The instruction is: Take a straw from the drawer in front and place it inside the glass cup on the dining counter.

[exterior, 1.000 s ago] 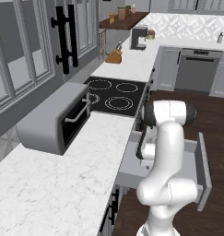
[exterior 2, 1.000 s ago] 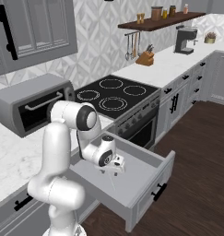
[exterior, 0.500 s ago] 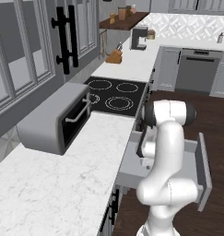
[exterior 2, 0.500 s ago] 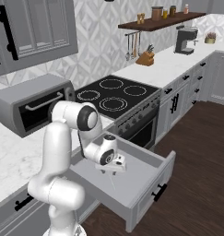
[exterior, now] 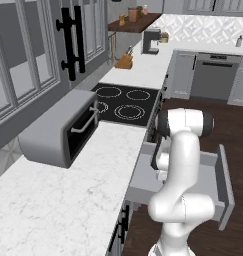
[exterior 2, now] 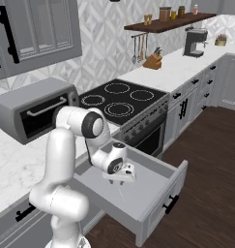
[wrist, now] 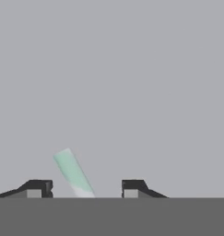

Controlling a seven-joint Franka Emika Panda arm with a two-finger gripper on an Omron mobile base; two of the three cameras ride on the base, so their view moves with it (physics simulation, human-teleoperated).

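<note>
The grey drawer (exterior 2: 163,202) stands pulled out below the marble worktop, and its side wall (exterior: 224,186) also shows from the left. My arm bends down into it, with the gripper (exterior 2: 120,176) held low over the plain grey drawer floor. In the hand view the straw (wrist: 73,174), a pale greenish-white stick, lies slanted between the two dark fingertips (wrist: 40,186). The gripper (wrist: 85,189) is open, its fingers standing clear of the straw on both sides. A thin pale line under the hand (exterior 2: 120,190) may be the same straw. The glass cup and dining counter are out of view.
A grey toaster oven (exterior 2: 32,109) and a black cooktop (exterior 2: 121,99) sit on the worktop just behind the drawer. Farther along stand a knife block (exterior 2: 153,61) and a coffee machine (exterior 2: 194,41). Dark wood floor (exterior 2: 211,169) lies to the right of the drawer.
</note>
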